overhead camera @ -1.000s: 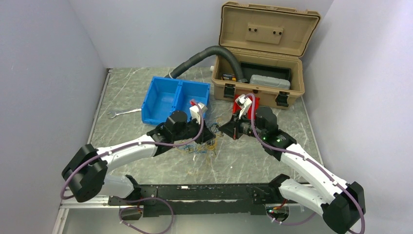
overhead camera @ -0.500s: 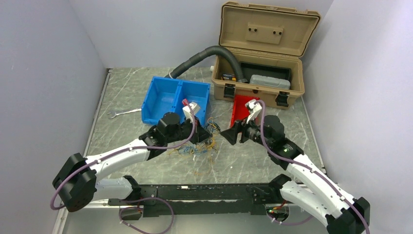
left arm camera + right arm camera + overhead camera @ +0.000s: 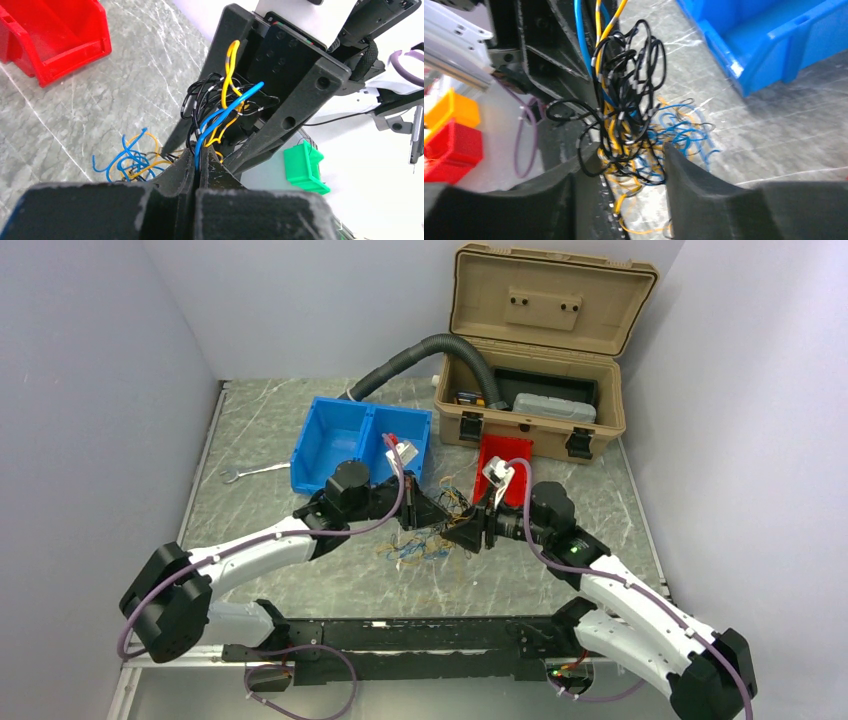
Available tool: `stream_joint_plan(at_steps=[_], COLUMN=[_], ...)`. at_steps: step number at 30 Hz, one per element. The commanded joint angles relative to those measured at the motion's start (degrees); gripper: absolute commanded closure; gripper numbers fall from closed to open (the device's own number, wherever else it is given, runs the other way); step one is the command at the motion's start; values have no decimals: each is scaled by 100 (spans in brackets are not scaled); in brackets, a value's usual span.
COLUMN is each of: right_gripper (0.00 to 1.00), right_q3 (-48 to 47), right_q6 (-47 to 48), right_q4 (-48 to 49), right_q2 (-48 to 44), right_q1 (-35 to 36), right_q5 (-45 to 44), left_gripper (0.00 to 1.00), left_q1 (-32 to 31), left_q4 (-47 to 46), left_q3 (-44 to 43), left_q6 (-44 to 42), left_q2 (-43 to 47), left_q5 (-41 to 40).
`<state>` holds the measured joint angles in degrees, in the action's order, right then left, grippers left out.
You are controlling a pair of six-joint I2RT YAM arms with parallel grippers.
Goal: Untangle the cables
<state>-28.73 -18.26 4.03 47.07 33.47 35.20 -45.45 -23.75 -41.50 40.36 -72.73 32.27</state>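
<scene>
The cables are a messy clump of yellow, blue and black wires on the table, just in front of the blue bin at its right-hand end. Part of the clump is lifted off the surface between the two grippers. The left gripper sits right in front of the blue bin with its fingers pinched tight on the cables, and one blue strand runs straight out of the pinch next to some yellow. The right gripper faces it from the right of the blue bin, fingers spread apart. The black loops of the tangle hang in the gap between them, and I can't see either pad actually pressing on wire. More blue and yellow loops lie loose on the table underneath. A red bin is right of the blue bin. An open tan case is behind and to the right of it, with a grey hose curling into it, and a wrench lies to the blue bin's left. The stuff inside the case is too small to read any label on.
</scene>
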Motion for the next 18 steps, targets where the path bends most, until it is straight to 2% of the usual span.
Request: stream_joint_plan(at_steps=[1,3,4,7,12,18], right_gripper=[66,92,100,100,100,100], right_q3=[-50,-4,-1,11,26,-171], right_q6=[42,23,39,34,-175,-543], right_q4=[499,385,239,-233,-978,-1732], right_q2=[-83,-244,-361,-819,-1510,-1748], right_q1=[49,47,45,52,30,33], right_q5=[166,-154,-402,-1386,-3231,-4986], left_gripper=[100,100,100,100,100,100], left_q1=[-15,-9,-15,-9,7,66], left_q4=[-682,-408,-157,895,2952,4150], left_q3=[-245,-282,-299,-408,-646,-561], left_q6=[325,162,19,-617,-1398,-1551], left_q2=[-65,8,100,497,1034,1393], left_q5=[425,309,128,-479,-2030,-3364])
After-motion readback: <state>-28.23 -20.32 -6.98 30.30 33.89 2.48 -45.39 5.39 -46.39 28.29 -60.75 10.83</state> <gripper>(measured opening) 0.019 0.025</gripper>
